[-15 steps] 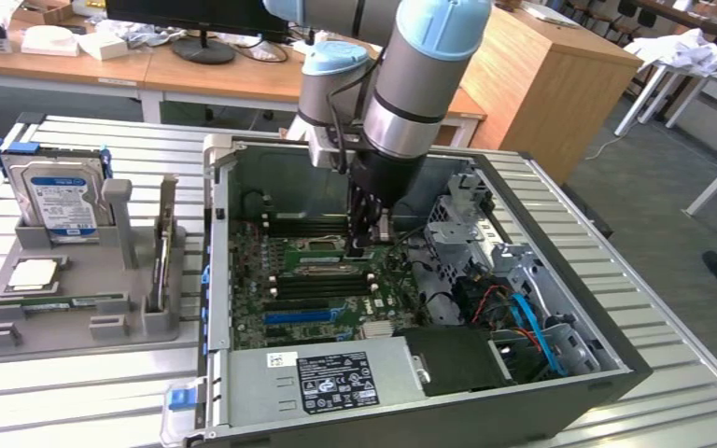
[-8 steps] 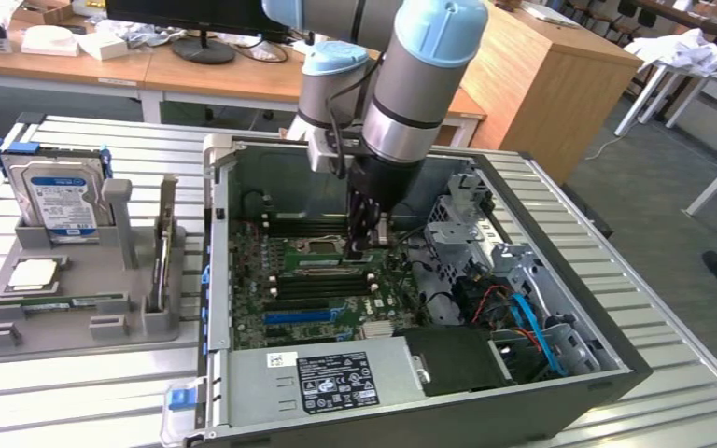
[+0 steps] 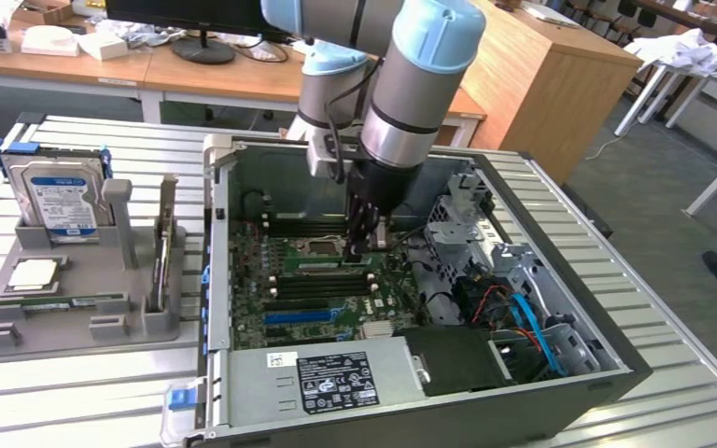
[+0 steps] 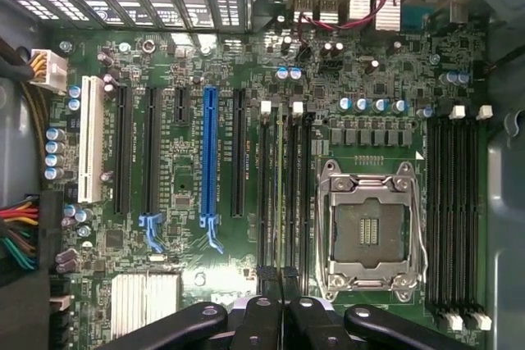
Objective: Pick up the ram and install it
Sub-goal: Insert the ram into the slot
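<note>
The claw [image 4: 279, 278] is reaching down inside an open computer case [image 3: 608, 373], and its 2 black fingertips [image 4: 268, 284] are pressing together, clenched with no gap showing between them. The tips are meeting right at the near end of the ram [image 4: 279, 186], a thin pale-green stick seen edge-on. It is standing upright in line with 1 of the 4 black memory slots. Whether the fingertips are pinching it or only touching its top edge cannot be told, nor whether it is fully seated.

The ram is sitting on the motherboard [image 4: 385, 63], between a long blue expansion slot [image 4: 209, 161] and the empty silver processor socket [image 4: 369, 231].

In the exterior view, the claw [image 3: 356, 250] is hanging below the pale-blue and silver arm [image 3: 409, 84], low over the middle of the board. A power supply [image 3: 321, 378] with a large black label is lying along the case's near edge.

On the exterior view's left, well apart from the case, a gray tray [image 3: 35, 336] is resting on a slatted metal table [image 3: 72, 411]. It is holding a second green stick [image 3: 70, 301] lying flat and an upright hard drive [image 3: 60, 196].
</note>
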Motion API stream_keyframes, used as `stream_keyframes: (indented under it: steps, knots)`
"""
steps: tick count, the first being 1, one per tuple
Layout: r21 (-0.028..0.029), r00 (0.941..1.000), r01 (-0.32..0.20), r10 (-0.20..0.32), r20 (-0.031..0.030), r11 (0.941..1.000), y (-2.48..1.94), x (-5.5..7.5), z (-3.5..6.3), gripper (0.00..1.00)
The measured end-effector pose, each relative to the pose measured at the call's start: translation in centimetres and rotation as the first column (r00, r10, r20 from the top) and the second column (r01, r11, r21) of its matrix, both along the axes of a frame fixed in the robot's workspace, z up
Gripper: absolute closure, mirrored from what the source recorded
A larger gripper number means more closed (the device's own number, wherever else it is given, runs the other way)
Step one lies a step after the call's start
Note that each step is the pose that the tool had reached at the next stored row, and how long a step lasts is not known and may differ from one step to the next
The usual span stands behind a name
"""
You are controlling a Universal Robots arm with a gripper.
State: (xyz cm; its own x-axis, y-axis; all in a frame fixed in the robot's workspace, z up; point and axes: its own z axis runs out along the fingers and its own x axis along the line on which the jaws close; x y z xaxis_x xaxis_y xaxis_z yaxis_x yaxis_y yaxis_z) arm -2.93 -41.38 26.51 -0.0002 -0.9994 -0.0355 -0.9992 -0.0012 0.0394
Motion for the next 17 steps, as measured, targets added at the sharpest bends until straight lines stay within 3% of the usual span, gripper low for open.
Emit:
stream_keyframes:
  steps: [10, 17]
  knots:
    - [0.0003, 1.0, 0.0, 0.0, 0.0001, 1.0, -0.03, -0.01, -0.25, 0.89]
    - [0.0, 1.0, 0.0, 0.0, 0.0, 1.0, -0.52, -0.01, -0.24, 0.89]
